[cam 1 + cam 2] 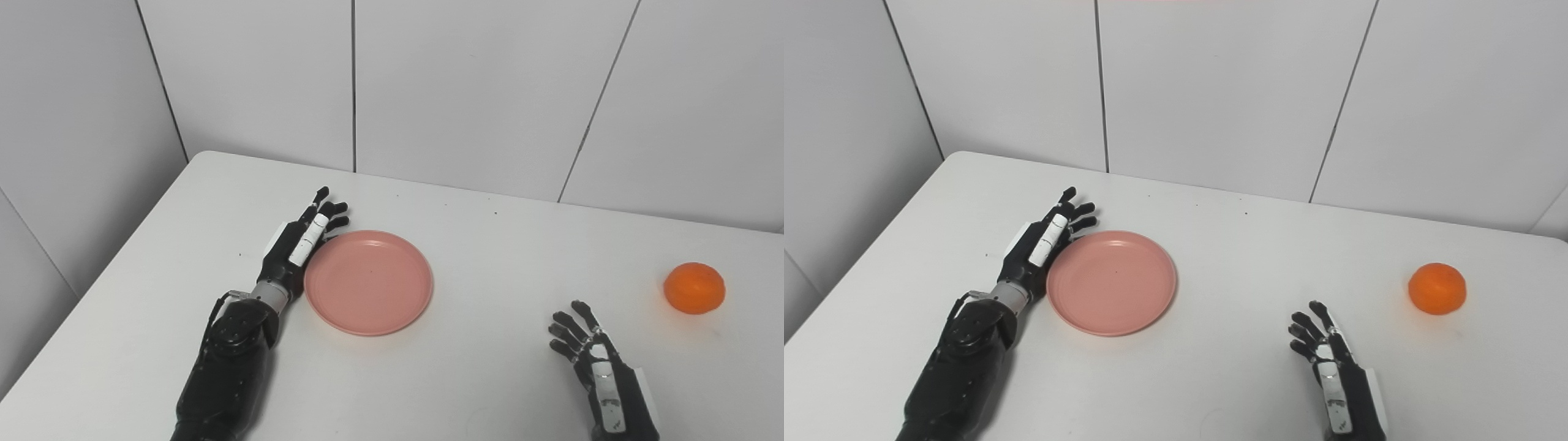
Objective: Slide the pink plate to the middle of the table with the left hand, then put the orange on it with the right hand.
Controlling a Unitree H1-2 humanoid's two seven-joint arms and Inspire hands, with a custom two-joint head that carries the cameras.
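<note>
L hand [295,245] fingers straight, slightly spread, edge against pink plate [368,282] rim. R hand [597,367] fingers spread, empty; orange [694,288] well beyond fingertips on desk [490,380].

The pink plate [368,282] is a plain salmon pink, unpatterned, with a paler sheen along its raised rim. Left of the plate, the left hand [298,242] is glossy black with 1 white strip along a finger and a grey band at the wrist. Right of the plate, the orange [694,288] is bright, even orange. Nearer than the orange, the right hand [597,361] is black with white patches, possibly scuffed. The table [490,380] is plain white with a few dark specks; the wall [478,92] behind it is white, crossed by dark seams.
</note>
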